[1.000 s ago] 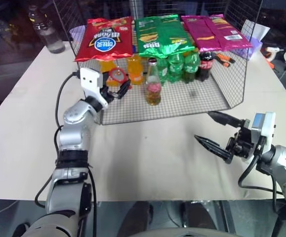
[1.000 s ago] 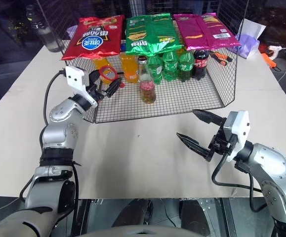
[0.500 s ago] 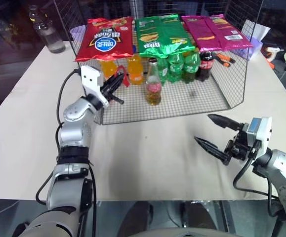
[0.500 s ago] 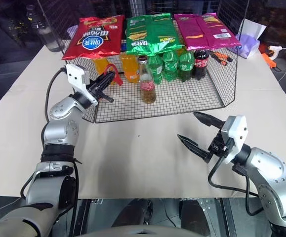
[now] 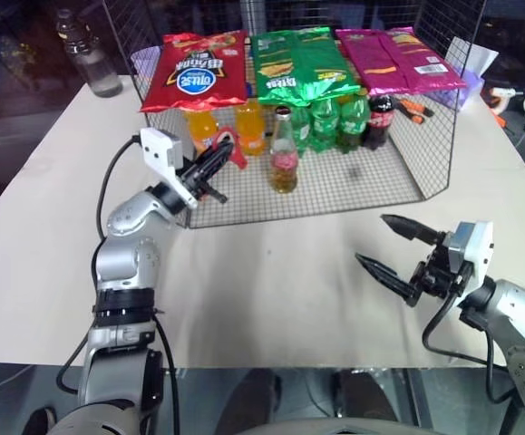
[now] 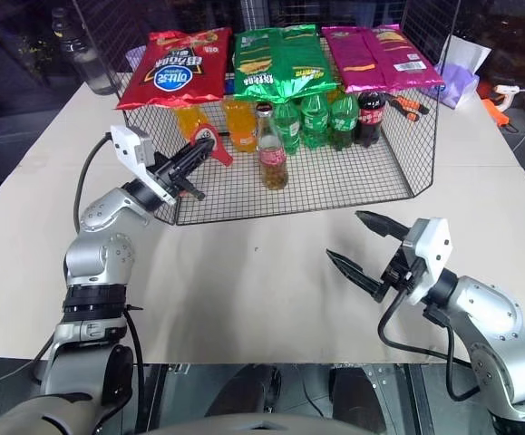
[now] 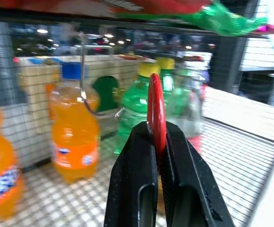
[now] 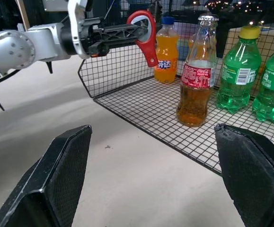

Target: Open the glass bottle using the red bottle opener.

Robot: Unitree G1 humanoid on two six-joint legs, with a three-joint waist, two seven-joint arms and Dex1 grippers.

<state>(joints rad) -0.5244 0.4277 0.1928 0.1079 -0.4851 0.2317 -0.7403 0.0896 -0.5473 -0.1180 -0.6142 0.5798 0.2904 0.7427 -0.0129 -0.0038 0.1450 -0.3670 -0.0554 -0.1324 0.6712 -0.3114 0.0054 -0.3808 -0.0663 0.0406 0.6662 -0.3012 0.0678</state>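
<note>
A black wire-mesh shelf (image 5: pixel 398 172) stands on the beige tabletop (image 5: pixel 271 281). Beyond the left jaws, inside it, stand orange plastic soda bottles (image 5: pixel 249 127), green plastic soda bottles (image 5: pixel 324 120) and a dark cola bottle (image 5: pixel 377 119). Red (image 5: pixel 192 70), green (image 5: pixel 298 63) and magenta (image 5: pixel 400 56) snack bags lie on top. A clear plastic water bottle (image 5: pixel 81 56) stands well apart.

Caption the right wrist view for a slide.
Left gripper holds the red bottle opener beside the glass bottle on the wire rack.

A pale table (image 5: pixel 271 281) stands in a dark room with dim surroundings.
</note>
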